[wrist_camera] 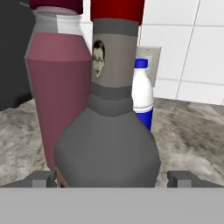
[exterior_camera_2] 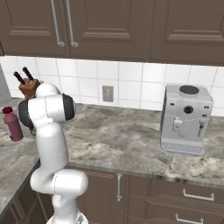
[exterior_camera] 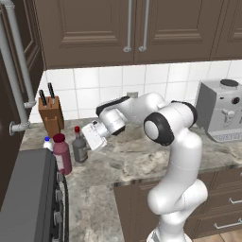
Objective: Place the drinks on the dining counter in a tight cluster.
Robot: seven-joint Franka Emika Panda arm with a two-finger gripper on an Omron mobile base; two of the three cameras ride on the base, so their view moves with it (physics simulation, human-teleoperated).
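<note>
Filling the hand view, the grey bottle (wrist_camera: 107, 131) with the red cap stands between the two dark fingertips (wrist_camera: 43, 178) of the tool (exterior_camera: 89, 137), whose jaws stand wide on either side of its base, apparently not yet gripping. Just behind it on the tabletop (exterior_camera: 142, 160) stand the maroon bottle (wrist_camera: 54, 87) and the small white bottle (wrist_camera: 143, 92), so the cluster looks nearly formed. My guess is the grey bottle needs only a slight nudge; the knife block (exterior_camera: 51, 113) stands behind.
</note>
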